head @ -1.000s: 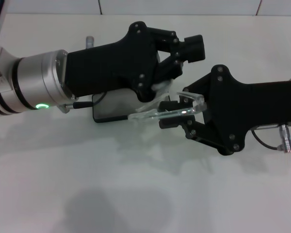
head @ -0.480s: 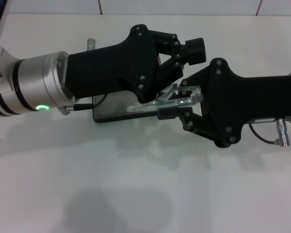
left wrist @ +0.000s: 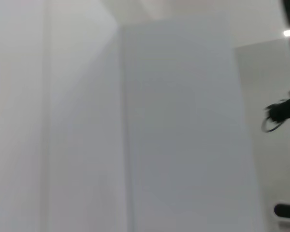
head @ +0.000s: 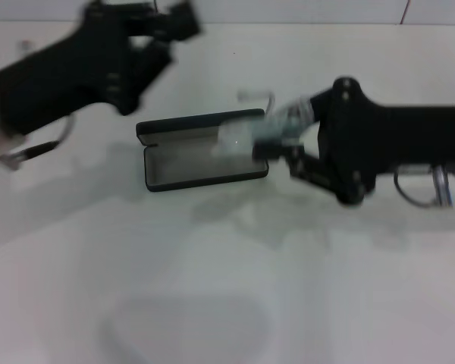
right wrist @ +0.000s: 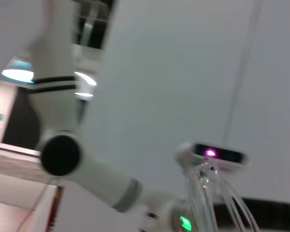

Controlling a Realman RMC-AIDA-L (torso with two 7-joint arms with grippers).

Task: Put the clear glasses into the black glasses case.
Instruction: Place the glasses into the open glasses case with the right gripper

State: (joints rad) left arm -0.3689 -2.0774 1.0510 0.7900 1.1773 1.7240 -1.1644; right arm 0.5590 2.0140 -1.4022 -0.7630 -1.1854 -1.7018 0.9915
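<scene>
The black glasses case (head: 183, 165) lies open on the white table in the head view, its grey lining facing up. My right gripper (head: 279, 139) is at the case's right end, shut on the clear glasses (head: 243, 139), which hang over that end of the open case. The glasses' thin clear arms (right wrist: 205, 200) also show close up in the right wrist view. My left gripper (head: 163, 38) is up at the far left, well clear of the case, shut with nothing in it. The left wrist view shows none of the task's things.
The white table (head: 227, 288) stretches toward me below the case. A wall line runs along the table's far edge (head: 288, 21). The right wrist view looks back at the robot's body (right wrist: 67, 154).
My left arm has swung away from above the case to the far left. The right gripper has carried the glasses a little left and farther back, over the case's right end, and the case's left part is now uncovered.
</scene>
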